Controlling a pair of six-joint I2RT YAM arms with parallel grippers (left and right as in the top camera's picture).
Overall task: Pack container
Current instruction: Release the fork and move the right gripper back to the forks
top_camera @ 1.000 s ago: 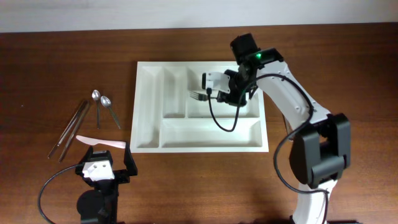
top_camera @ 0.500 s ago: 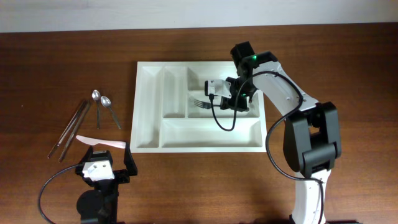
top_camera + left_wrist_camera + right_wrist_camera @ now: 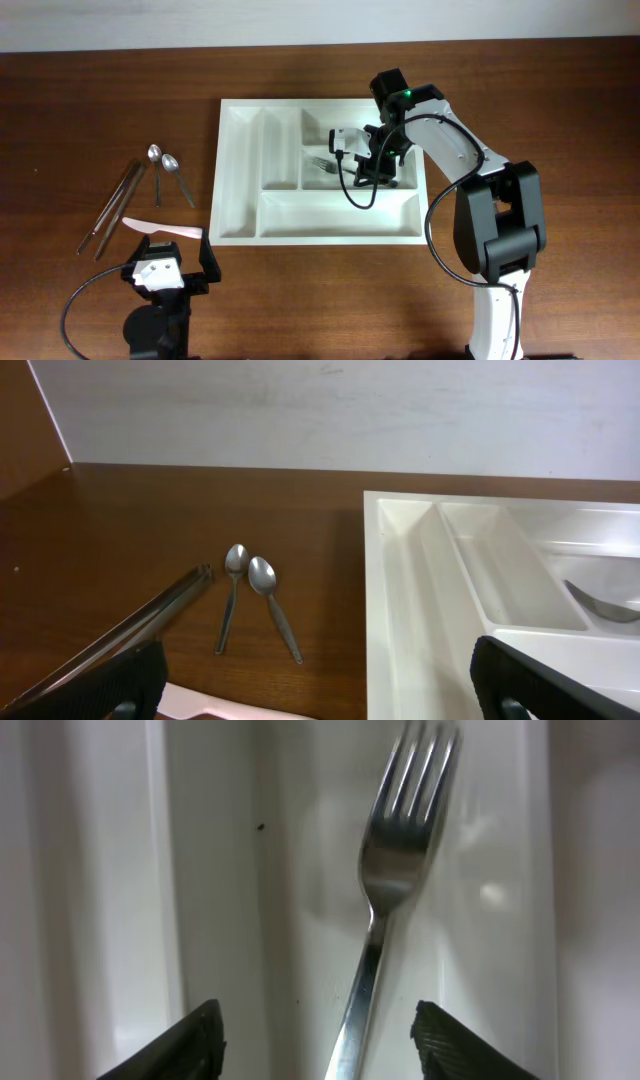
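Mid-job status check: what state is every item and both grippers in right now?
container: flat on table, one fork inside
fork: lying in a compartment, ungripped
right gripper: open, straddling fork
left gripper: open, empty
two spoons: on table, unpacked
plastic knife: on table, unpacked
long metal pieces: on table, unpacked

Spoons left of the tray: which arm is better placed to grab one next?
Probably left: the left end effector sits open near the spoons; the right end effector is across the container, over the fork.
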